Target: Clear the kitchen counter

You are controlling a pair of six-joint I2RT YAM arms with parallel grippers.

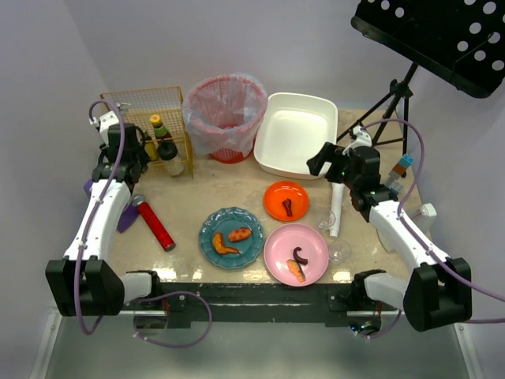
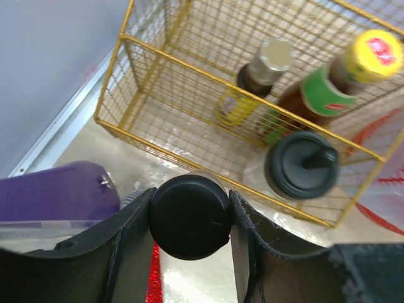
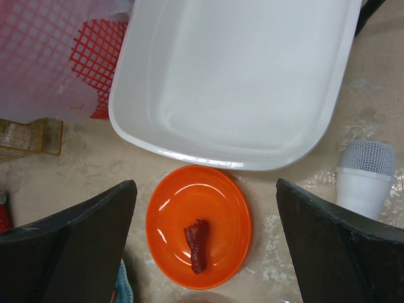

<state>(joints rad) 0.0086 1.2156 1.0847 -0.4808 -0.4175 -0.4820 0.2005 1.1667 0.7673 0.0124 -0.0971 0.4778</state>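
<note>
Kitchen counter (image 1: 205, 185), beige, spans the space between both arms and bears a white tub (image 3: 240, 82), a gold wire basket (image 1: 130, 106) and plates. My left gripper (image 2: 189, 218) grasps a black-capped container (image 2: 188, 205) just before the basket. My right gripper (image 3: 205, 211) hangs released, jaws wide, above the orange plate (image 3: 170, 214).

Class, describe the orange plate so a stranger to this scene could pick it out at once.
Find the white tub at the back of the kitchen counter; just before its near rim sits the orange plate. It is the smallest plate and holds one dark red morsel, while the teal plate and pink plate each hold two.
</note>
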